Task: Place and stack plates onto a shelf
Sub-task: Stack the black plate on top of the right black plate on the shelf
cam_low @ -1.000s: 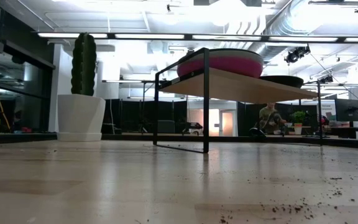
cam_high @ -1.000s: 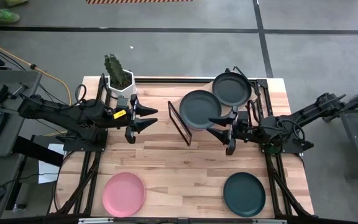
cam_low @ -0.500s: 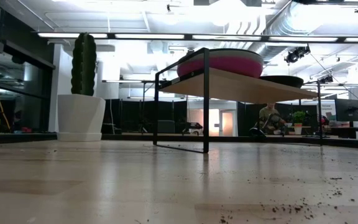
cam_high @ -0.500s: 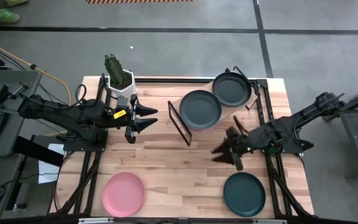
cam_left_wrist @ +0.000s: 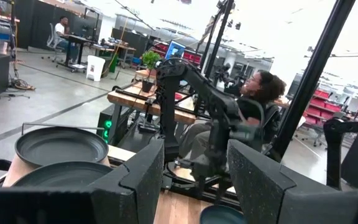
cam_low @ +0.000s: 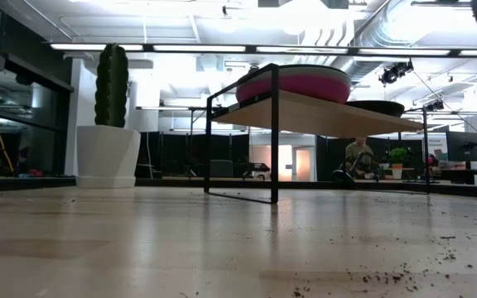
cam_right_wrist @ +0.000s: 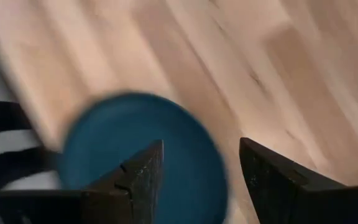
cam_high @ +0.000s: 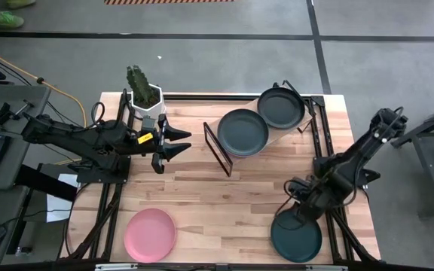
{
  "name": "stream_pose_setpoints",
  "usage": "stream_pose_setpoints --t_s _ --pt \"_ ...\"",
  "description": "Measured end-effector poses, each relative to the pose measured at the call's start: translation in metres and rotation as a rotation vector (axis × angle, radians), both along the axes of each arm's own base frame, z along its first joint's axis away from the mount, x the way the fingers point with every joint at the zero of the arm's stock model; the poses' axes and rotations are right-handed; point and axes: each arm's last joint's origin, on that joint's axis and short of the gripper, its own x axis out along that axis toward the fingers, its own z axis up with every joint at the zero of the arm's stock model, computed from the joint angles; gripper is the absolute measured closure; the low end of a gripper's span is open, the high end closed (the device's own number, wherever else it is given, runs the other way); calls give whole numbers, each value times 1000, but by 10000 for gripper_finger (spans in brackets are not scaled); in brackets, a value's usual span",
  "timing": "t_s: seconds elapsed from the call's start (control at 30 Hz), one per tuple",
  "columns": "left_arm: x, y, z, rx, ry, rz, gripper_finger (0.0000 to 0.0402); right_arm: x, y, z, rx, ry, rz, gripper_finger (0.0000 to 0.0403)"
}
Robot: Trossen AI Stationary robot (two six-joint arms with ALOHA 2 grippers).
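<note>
Right arm poised over the dark teal plate at the table's front right corner.

The right gripper (cam_high: 298, 205) hangs with jaws released and empty above the round dark teal plate (cam_high: 296, 235); the left gripper (cam_high: 173, 142), jaws also released, waits beside the white faceted cactus pot (cam_high: 145, 103). Two dark green round plates (cam_high: 242, 132) top the light wooden shelf on its black wire frame (cam_high: 218, 149). A light pink round plate (cam_high: 150, 235) lies on the wooden table (cam_high: 217, 203) at front left.
</note>
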Motion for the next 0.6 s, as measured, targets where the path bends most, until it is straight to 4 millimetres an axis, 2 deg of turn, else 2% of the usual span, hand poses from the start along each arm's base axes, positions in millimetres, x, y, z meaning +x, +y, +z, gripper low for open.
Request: stream_pose_setpoints --t_s 0.13,0.27,0.37,0.6 --pt "0 0 0 0 1 0 234 -15 1 -29 13 99 -23 208" --pt "0 0 0 1 1 0 234 -21 4 -49 126 68 4 208" --pt "0 0 0 1 1 0 234 -22 4 -59 148 45 17 208" --pt "0 0 0 1 1 1 234 -28 -5 -69 64 98 -2 208"
